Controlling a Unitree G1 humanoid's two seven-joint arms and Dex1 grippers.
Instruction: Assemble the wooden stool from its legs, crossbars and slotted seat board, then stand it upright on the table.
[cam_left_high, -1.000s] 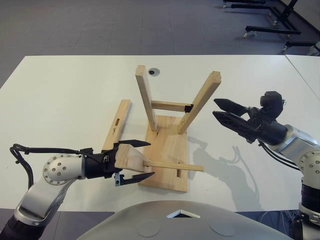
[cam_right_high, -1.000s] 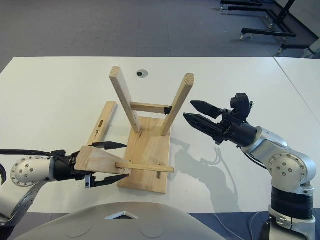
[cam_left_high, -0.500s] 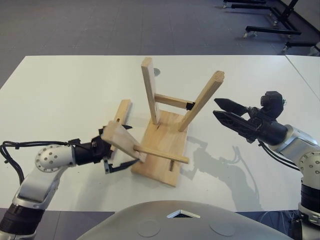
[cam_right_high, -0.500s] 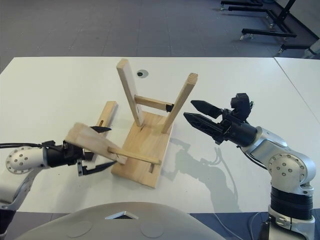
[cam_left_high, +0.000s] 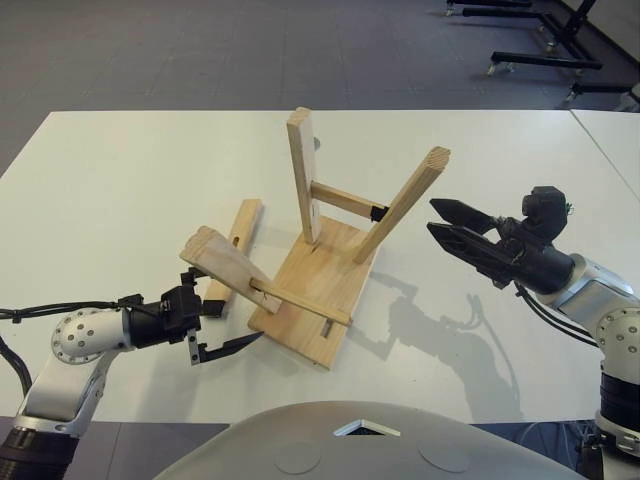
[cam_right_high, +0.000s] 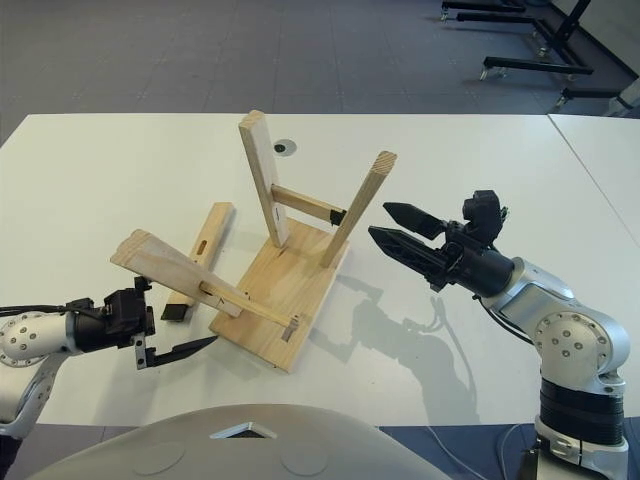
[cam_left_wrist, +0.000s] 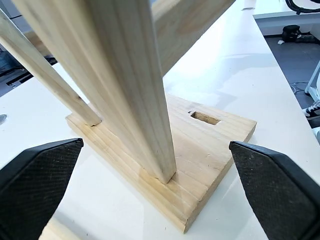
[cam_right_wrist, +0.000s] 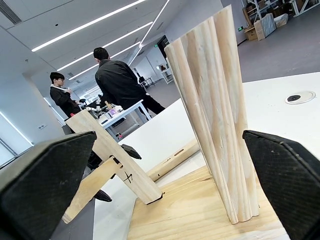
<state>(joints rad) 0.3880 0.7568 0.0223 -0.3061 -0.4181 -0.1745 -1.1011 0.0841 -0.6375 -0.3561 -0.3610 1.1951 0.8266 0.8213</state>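
The slotted seat board lies flat on the white table. Two legs rise from its far end, joined by a crossbar. A third leg leans out to the left from the board's near edge, with a thin crossbar sticking out from it above the board. My left gripper is open just below and left of this leg, its fingers wide on either side without touching. My right gripper hovers open to the right of the right leg.
A loose slotted leg lies on the table left of the board, partly behind the leaning leg. A round cable port sits in the table behind the stool. Bare tabletop spreads far left and far right. Metal frames stand on the floor beyond.
The left arm swung the third leg and its crossbar up and to the left, turning the seat board. Its gripper has since drawn back, low and clear of the leg. The right arm stayed still.
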